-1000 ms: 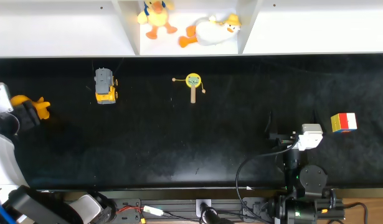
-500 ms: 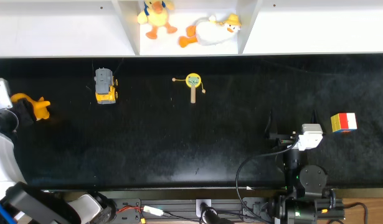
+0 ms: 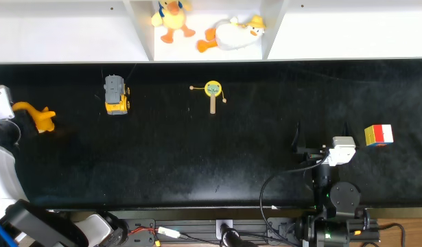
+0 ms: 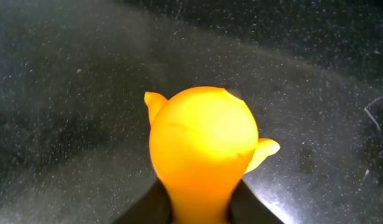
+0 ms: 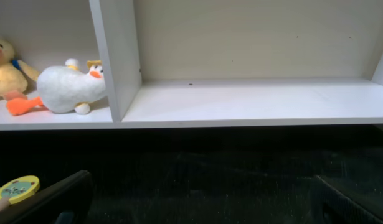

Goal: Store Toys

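The step in hand is grasping the orange toy (image 4: pixel 200 143), which sits at the far left of the top view over the black bench (image 3: pixel 197 165); the left gripper (image 4: pixel 198 208) has its fingers clamped on the toy's narrow end. Next, I judge, it must travel up the frame to the white shelf (image 3: pixel 66 38), where a yellow duck (image 3: pixel 171 17) and a white duck (image 3: pixel 235 33) already lie in the middle compartment, and it will need enough height to clear the shelf's edge. The right gripper (image 5: pixel 203 199) sits at lower right, fingers apart. Against a second ago, the left wrist has shifted slightly up the frame, uncovering more of the toy; the truck (image 3: pixel 115 94), rattle (image 3: pixel 213 92) and cube (image 3: pixel 378 134) lie unmoved
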